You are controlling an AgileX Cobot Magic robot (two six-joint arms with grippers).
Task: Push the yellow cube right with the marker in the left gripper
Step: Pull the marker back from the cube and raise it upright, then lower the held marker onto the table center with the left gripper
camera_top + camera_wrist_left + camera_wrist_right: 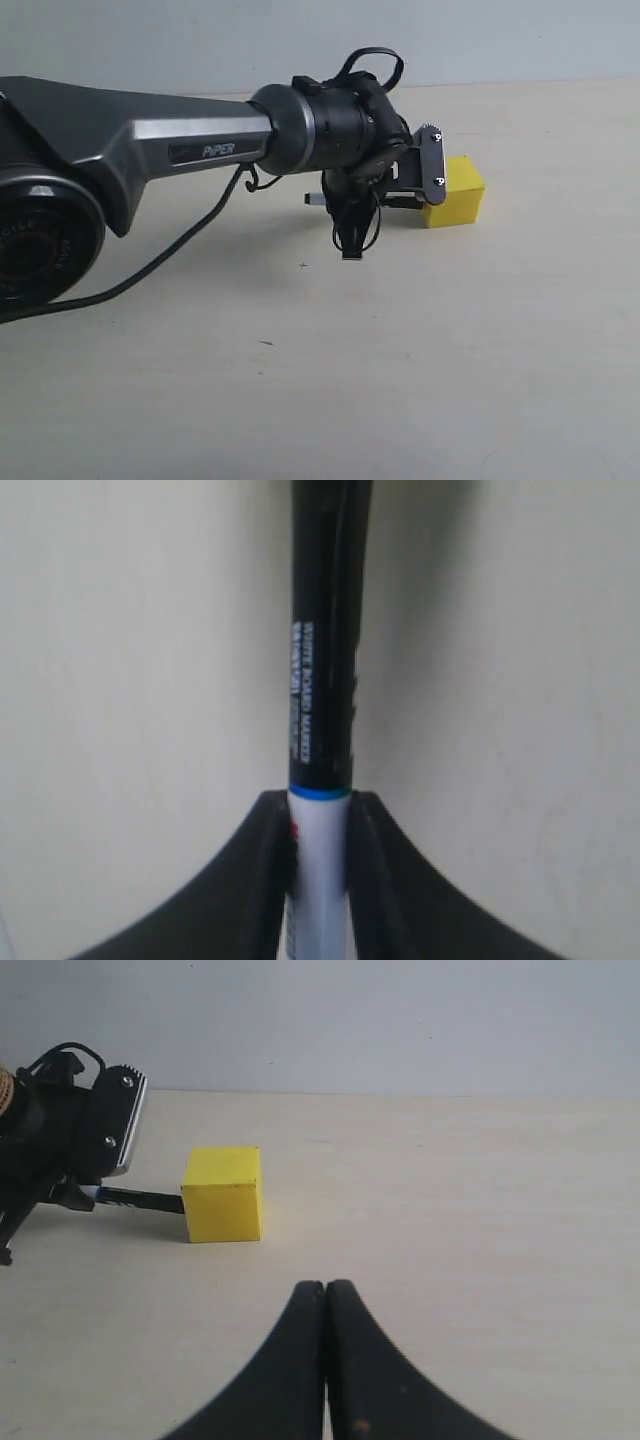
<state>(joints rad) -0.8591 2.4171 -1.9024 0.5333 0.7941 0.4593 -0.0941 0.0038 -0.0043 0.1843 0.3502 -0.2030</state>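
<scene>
The yellow cube [455, 190] sits on the pale table right of centre. My left gripper [385, 200] reaches in from the left and is shut on the marker [400, 201], which lies level and points at the cube. In the left wrist view the black fingers [262, 880] clamp the white barrel just behind the black cap of the marker [320, 680]; the cube is hidden there. In the right wrist view the marker [140, 1200] reaches the left face of the cube [222, 1195] and seems to touch it. My right gripper [325, 1290] is shut and empty, well short of the cube.
The left arm's grey "PiPER" tube [190, 145] and its black cable [170, 255] cross the left half of the table [450, 350]. A plain wall stands behind the table's far edge.
</scene>
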